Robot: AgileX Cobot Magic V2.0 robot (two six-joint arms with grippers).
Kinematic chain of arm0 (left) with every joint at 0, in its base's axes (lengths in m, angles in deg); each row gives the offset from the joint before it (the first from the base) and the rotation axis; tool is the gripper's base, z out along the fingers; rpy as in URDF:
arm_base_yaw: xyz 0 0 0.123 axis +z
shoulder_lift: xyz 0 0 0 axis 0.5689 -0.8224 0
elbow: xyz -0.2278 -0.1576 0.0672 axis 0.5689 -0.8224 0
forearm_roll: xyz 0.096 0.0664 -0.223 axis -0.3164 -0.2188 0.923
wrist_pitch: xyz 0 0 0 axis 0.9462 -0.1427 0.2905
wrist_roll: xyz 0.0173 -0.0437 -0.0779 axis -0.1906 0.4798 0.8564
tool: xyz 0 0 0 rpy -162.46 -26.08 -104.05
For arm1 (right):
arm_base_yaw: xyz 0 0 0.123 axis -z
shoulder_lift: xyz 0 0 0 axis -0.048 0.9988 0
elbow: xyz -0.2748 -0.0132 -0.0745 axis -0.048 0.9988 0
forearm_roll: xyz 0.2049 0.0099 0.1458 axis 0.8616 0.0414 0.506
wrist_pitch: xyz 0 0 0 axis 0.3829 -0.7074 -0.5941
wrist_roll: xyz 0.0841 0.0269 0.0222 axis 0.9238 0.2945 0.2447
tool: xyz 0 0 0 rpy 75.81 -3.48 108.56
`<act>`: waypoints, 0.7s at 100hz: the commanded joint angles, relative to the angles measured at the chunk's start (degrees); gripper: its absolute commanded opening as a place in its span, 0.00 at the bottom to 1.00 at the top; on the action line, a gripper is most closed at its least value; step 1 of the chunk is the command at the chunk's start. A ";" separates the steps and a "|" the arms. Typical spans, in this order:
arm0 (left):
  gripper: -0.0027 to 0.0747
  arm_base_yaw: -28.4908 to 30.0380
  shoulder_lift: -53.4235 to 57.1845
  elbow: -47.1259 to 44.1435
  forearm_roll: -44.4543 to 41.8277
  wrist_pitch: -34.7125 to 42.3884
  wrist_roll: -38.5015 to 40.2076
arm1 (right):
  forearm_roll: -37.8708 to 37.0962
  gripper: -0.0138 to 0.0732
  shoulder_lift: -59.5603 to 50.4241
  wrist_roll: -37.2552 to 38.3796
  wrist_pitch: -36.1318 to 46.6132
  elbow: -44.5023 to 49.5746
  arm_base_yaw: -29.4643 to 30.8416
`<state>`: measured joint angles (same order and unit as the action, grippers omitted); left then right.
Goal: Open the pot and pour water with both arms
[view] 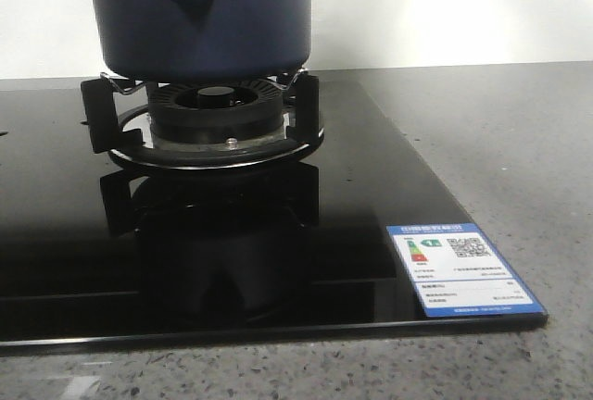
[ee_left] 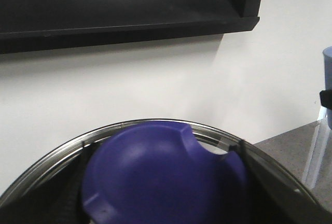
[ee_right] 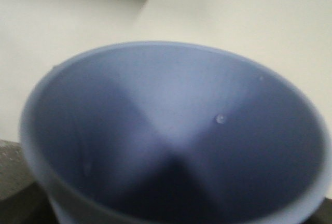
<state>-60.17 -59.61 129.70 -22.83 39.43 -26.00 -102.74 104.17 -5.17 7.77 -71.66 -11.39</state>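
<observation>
Pot [view: 199,16] on burner [view: 215,113], fingers partly seen

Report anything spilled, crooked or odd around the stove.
No spill or damage shows. The pot sits level on the burner grate, and the glass cooktop looks dry. The one leftover oddity is the energy label, unpeeled on the cooktop's near right corner.

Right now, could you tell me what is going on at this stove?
A dark blue pot sits on the gas burner of a black glass cooktop. The left wrist view looks down on a lid with a metal rim and a blue knob, close under the camera. The right wrist view is filled by the inside of a pale blue cup, with a few droplets inside. Each claw itself is partly visible.
</observation>
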 commanded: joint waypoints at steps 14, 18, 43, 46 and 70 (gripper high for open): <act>0.51 0.25 1.47 2.00 -0.06 5.38 0.18 | 2.67 0.55 -7.03 5.66 24.76 9.04 12.53; 0.51 0.25 1.47 2.00 -0.06 5.46 0.18 | 2.67 0.55 -7.41 5.66 28.84 11.11 14.82; 0.51 0.25 1.47 2.00 -0.06 5.46 0.18 | 2.56 0.55 -7.31 3.72 47.59 25.18 26.78; 0.51 0.25 1.47 2.00 -0.06 5.46 0.18 | 2.56 0.55 -7.06 2.06 47.72 26.39 27.86; 0.51 0.25 1.47 2.00 -0.06 5.46 0.18 | 1.25 0.55 -2.27 -7.16 52.78 31.07 29.17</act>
<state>-60.17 -59.61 129.70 -22.93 39.43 -26.00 -102.52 101.34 -10.00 53.12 -39.47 17.40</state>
